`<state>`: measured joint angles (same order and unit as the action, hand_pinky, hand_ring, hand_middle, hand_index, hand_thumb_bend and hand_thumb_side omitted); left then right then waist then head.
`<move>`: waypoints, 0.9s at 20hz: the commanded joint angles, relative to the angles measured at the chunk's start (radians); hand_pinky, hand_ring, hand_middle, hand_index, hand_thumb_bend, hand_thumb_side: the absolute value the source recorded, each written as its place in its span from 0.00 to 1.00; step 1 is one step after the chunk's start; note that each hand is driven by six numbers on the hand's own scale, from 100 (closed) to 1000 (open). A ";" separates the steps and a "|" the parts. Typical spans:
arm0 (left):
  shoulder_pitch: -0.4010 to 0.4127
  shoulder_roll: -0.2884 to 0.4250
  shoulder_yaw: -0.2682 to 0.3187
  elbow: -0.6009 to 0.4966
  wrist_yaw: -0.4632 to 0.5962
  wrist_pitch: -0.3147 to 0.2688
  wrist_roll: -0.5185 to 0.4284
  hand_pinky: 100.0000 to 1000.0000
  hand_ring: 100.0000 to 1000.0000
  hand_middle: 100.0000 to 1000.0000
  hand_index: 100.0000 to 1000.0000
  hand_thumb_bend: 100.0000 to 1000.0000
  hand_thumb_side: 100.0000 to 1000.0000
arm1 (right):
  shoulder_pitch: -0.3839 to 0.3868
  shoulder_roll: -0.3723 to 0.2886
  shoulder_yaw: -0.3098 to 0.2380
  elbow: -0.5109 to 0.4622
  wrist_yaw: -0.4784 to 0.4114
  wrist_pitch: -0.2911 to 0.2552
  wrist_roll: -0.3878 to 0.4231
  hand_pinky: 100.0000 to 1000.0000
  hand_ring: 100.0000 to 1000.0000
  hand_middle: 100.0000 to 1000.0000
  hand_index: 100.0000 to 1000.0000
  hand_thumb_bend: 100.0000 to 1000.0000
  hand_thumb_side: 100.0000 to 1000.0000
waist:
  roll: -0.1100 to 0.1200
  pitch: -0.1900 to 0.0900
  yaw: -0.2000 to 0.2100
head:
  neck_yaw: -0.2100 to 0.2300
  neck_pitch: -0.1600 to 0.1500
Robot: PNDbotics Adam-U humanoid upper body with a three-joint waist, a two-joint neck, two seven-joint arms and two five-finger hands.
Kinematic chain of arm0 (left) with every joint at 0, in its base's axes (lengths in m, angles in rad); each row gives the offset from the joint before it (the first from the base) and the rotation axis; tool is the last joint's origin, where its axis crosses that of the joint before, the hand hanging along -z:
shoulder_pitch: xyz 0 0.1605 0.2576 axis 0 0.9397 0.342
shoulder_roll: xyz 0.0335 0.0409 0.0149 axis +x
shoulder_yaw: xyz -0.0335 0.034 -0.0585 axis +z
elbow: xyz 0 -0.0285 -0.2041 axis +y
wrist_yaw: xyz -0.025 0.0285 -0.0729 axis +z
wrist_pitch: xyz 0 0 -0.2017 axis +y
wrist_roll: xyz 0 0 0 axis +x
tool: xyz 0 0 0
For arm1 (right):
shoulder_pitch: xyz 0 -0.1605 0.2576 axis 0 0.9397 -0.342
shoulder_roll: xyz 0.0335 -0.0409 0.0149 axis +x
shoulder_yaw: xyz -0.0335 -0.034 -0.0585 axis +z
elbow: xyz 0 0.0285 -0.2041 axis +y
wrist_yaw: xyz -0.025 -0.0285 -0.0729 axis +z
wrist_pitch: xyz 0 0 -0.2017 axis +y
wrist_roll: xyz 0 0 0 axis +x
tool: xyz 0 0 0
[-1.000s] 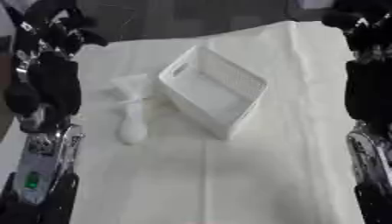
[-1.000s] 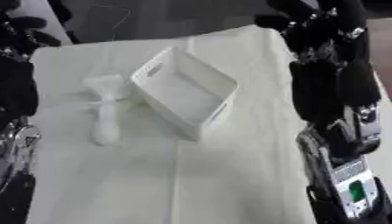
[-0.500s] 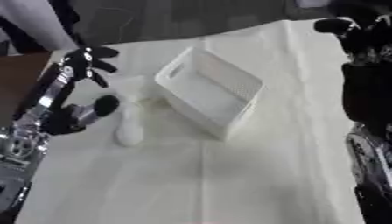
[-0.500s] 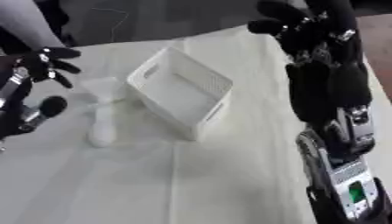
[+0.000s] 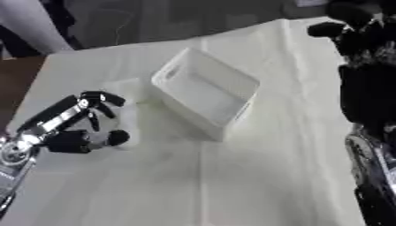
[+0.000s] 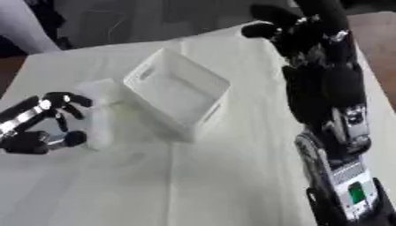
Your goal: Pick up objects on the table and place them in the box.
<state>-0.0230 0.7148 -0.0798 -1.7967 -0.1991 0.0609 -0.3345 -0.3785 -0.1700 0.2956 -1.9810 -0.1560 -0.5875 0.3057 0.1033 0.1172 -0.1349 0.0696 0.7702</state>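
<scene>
A white rectangular box (image 5: 207, 95) lies askew in the middle of the white-covered table, and I see nothing in it. Just left of it lies a pale white object (image 6: 100, 121) with a wide top end and a long body; I cannot make out more. My left hand (image 5: 71, 128) reaches in from the lower left. Its fingers (image 5: 99, 99) arch over the object's left side and the thumb (image 5: 116, 137) sits low, apart from them, so the hand is open and holds nothing. My right hand (image 6: 290, 26) hangs raised at the upper right, fingers relaxed, holding nothing.
A white cloth (image 5: 255, 176) with soft folds covers the table. My right arm (image 6: 329, 101) fills the right edge. Dark floor and a pale upright shape (image 5: 31, 22) lie beyond the far edge. A brown strip (image 5: 14, 84) shows left of the cloth.
My left hand has come down from the upper left and now sits low beside the white object, fingers arched over it. The whole picture has shifted, so the camera has tilted.
</scene>
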 commanded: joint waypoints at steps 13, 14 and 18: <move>-0.062 0.097 -0.027 0.165 0.060 -0.003 -0.089 0.43 0.67 0.75 0.86 0.90 0.67 | -0.004 -0.017 0.008 -0.019 -0.014 0.010 0.020 0.74 0.83 0.94 1.00 0.00 0.90 | 0.010 -0.020 -0.013 | -0.002 0.000; -0.066 0.099 -0.029 0.166 0.054 -0.002 -0.096 0.43 0.67 0.75 0.86 0.91 0.66 | -0.004 -0.017 0.009 -0.019 -0.014 0.010 0.021 0.74 0.83 0.94 1.00 0.00 0.90 | 0.010 -0.019 -0.013 | -0.002 0.000; -0.083 0.106 -0.030 0.169 0.011 0.009 -0.110 0.39 0.60 0.70 0.83 0.92 0.69 | -0.006 -0.018 0.011 -0.019 -0.018 0.010 0.025 0.74 0.82 0.93 1.00 0.00 0.90 | 0.010 -0.018 -0.016 | -0.005 0.000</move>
<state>-0.0949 0.7732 -0.1130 -1.6226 -0.1753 0.0677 -0.4389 -0.3772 -0.1786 0.3045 -1.9810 -0.1682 -0.5770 0.3243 0.1144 0.1111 -0.1516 0.0698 0.7702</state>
